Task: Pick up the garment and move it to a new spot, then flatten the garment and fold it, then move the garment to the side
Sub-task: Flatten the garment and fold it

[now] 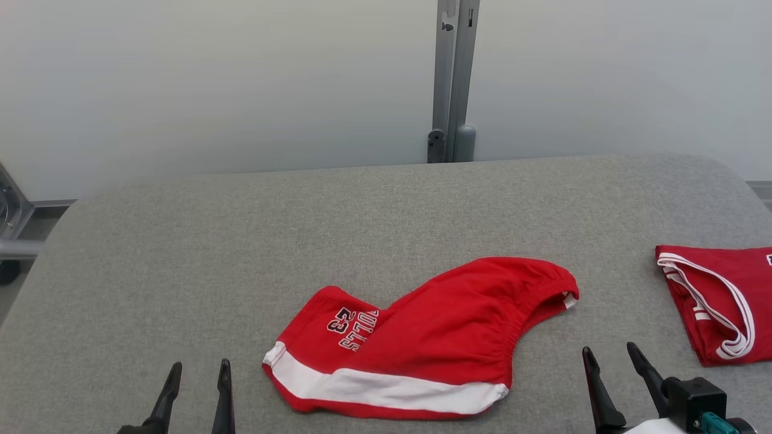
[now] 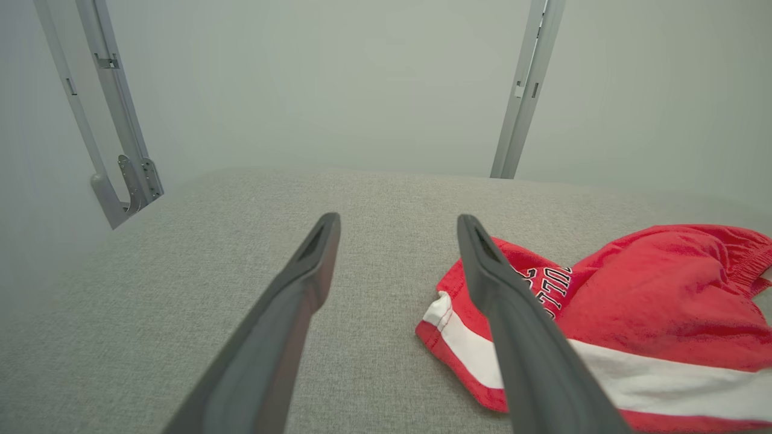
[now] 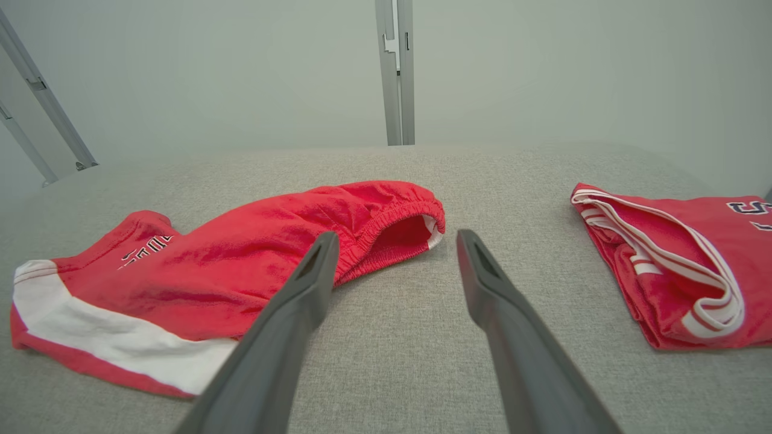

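Left tool (image 1: 201, 363) and right tool (image 1: 609, 348) both spread, empty. Shorts (image 1: 434, 325) lie rumpled on the worktop (image 1: 241, 241); best pinch hem (image 1: 386, 389) and waistband (image 1: 534, 313), then pull taut.

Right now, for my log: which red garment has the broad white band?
The red fabric shorts mid-table; the red top at the right edge has thin striped trim.

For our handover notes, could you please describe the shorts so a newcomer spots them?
On the grey table, look at the middle near the front edge. The red shorts there have a broad white band, unlike the thin-striped folded garment at the right.
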